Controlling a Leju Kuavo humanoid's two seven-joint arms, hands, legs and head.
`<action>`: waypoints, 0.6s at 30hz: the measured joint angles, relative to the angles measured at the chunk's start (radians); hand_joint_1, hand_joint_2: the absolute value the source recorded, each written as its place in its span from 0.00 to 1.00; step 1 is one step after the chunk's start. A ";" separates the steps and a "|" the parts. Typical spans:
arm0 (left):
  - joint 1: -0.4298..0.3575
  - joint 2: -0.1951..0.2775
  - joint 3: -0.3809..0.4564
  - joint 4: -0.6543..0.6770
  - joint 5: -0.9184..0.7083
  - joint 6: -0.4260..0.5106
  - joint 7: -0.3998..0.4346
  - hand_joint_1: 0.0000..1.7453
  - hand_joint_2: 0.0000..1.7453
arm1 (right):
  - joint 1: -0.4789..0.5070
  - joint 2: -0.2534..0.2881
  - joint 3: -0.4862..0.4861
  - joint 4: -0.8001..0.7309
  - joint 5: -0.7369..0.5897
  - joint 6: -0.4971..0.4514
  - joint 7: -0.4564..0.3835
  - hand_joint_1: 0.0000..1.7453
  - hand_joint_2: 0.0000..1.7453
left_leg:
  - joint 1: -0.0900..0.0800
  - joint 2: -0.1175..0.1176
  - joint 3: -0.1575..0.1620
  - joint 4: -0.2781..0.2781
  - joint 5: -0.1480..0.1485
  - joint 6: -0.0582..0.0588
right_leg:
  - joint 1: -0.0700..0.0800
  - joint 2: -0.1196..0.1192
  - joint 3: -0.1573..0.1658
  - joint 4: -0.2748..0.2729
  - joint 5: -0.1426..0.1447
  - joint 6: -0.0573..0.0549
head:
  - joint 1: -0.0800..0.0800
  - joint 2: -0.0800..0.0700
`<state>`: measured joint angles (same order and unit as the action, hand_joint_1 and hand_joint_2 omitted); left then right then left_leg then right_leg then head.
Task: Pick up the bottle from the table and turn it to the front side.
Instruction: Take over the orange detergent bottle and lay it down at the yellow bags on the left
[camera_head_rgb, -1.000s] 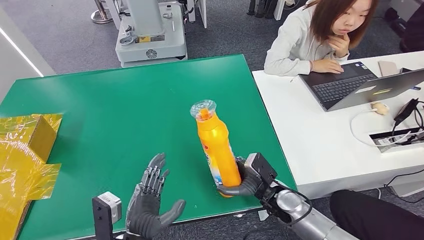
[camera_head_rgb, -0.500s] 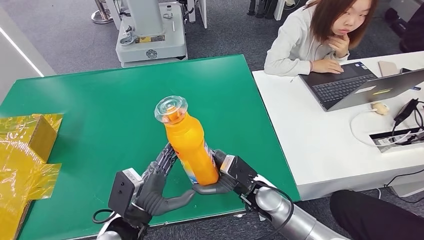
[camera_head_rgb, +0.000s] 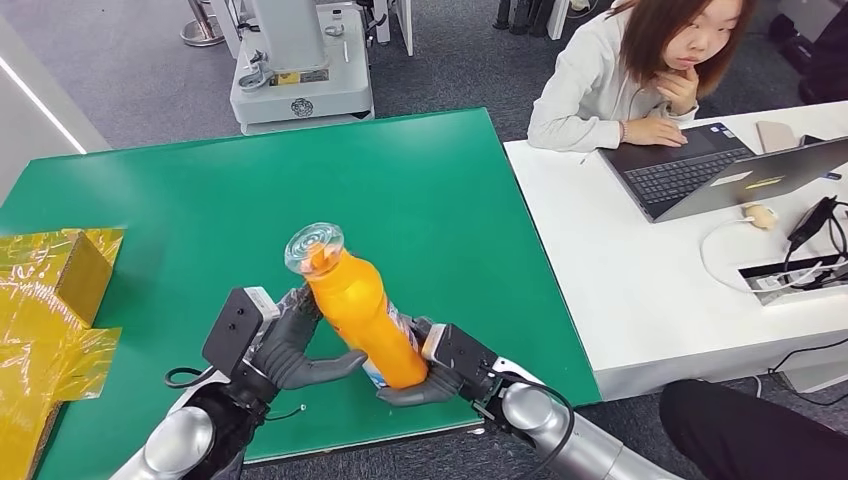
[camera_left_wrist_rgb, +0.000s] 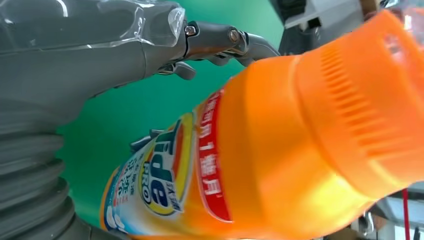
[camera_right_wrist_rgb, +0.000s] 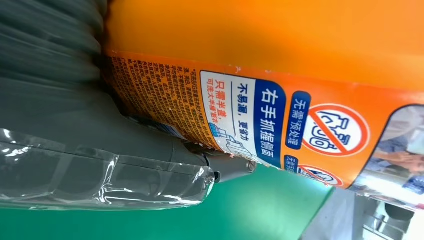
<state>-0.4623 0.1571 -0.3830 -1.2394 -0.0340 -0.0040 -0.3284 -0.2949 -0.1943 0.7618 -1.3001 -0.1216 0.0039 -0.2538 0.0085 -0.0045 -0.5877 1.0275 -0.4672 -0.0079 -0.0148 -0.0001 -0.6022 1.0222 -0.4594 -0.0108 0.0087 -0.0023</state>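
Orange detergent bottle (camera_head_rgb: 362, 318) tilts above the green table (camera_head_rgb: 250, 190), base gripped in my right hand (camera_head_rgb: 437, 366), left hand (camera_head_rgb: 287, 342) cupping its waist; smooth, rigid plastic, likely slippery, probably hefty.

bottle (camera_head_rgb: 360, 315): orange, clear cap, printed label (blue and red)
pose: tilted, cap end up, lifted above the green table (camera_head_rgb: 250, 200)

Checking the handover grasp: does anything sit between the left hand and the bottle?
Nothing visible does. The left hand is already against the orange bottle, its fingers reaching around the body, while the right hand grips the base above the green table.
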 joint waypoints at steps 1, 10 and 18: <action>0.000 0.004 0.000 0.000 0.012 -0.007 0.005 0.00 1.00 | 0.001 0.001 0.001 0.003 0.005 0.000 0.001 1.00 1.00 | 0.000 0.000 0.000 0.000 0.000 0.000 | 0.000 0.000 0.000 0.000 0.000 0.000 | 0.000 0.000; -0.003 0.037 0.000 0.002 0.248 -0.125 0.083 0.03 1.00 | 0.040 0.002 -0.004 0.012 0.088 -0.054 0.016 1.00 1.00 | 0.000 0.000 0.000 0.000 0.000 0.000 | 0.000 0.000 0.000 0.000 0.000 0.000 | 0.000 0.000; -0.003 0.033 -0.014 -0.013 0.383 -0.096 0.114 0.43 1.00 | 0.079 0.003 -0.046 -0.012 0.154 -0.118 0.029 1.00 1.00 | 0.000 0.000 0.000 0.000 0.000 0.000 | 0.000 0.000 0.000 0.000 0.000 0.000 | 0.000 0.000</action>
<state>-0.4654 0.1900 -0.3970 -1.2522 0.3485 -0.1005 -0.2145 -0.2159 -0.1915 0.7158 -1.3117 0.0323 -0.1143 -0.2249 0.0084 -0.0043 -0.5878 1.0276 -0.4673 -0.0079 -0.0149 0.0001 -0.6025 1.0219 -0.4593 -0.0108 0.0088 -0.0023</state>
